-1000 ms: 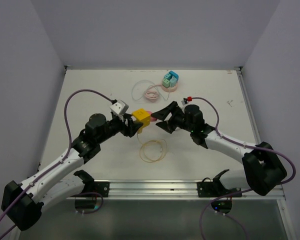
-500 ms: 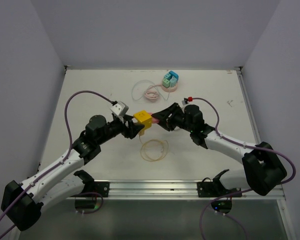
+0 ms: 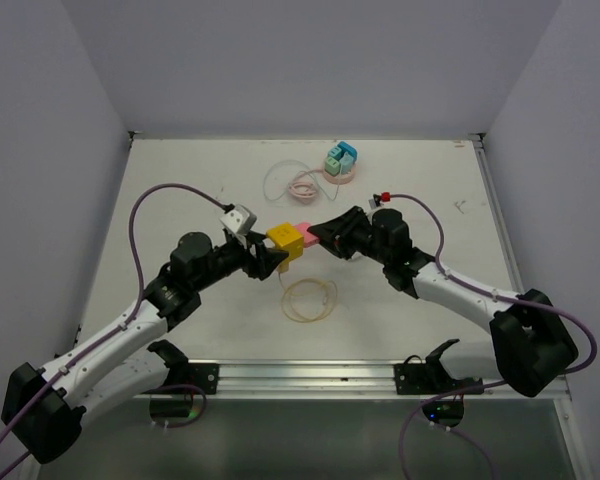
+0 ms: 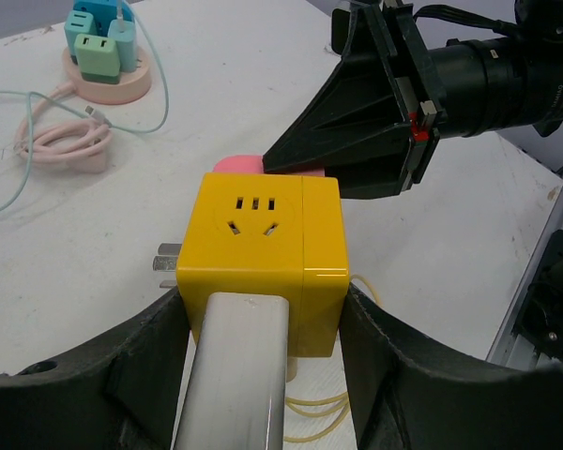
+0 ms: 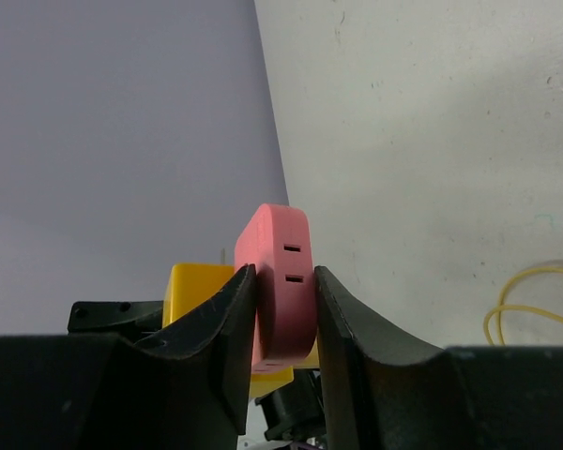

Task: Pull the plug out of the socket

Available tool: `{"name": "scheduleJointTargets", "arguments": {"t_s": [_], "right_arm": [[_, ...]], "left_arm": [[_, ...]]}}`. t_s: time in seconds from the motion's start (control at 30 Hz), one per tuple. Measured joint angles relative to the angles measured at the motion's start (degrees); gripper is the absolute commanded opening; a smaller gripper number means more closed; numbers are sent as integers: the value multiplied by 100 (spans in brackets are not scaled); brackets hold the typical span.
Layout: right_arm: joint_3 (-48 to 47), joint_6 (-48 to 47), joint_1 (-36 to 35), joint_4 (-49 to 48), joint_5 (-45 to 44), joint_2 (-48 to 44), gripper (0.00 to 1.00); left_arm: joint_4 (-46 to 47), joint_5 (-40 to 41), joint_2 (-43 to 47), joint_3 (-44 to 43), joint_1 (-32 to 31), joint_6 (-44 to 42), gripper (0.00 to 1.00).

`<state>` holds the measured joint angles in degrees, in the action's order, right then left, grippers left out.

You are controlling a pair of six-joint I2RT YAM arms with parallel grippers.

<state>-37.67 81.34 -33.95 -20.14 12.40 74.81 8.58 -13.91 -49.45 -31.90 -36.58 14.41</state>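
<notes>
Yellow cube socket (image 4: 263,211): clamped in left gripper (image 4: 263,298), jaws about half spread, one against each side face. Pink plug (image 5: 277,244): flush against socket face farthest from left gripper, pinched on both flat sides by right gripper (image 5: 281,277), jaws narrow. Yellow cable coil (image 3: 308,299): on table, just below both grippers.

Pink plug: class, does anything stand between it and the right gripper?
Nothing visible does. The right gripper clasps both sides of the pink plug, which sits in the yellow socket cube held by the left gripper.
</notes>
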Motion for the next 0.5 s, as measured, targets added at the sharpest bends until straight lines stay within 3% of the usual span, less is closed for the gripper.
{"name": "scheduleJointTargets", "arguments": {"t_s": [0.23, 0.5], "right_arm": [[-2, -66, 0, 2, 15, -42, 25], [-2, -83, -13, -76, 190, -17, 43]], "left_arm": [[0, 4, 81, 52, -17, 2, 0], [140, -31, 136, 142, -31, 50, 0]]}}
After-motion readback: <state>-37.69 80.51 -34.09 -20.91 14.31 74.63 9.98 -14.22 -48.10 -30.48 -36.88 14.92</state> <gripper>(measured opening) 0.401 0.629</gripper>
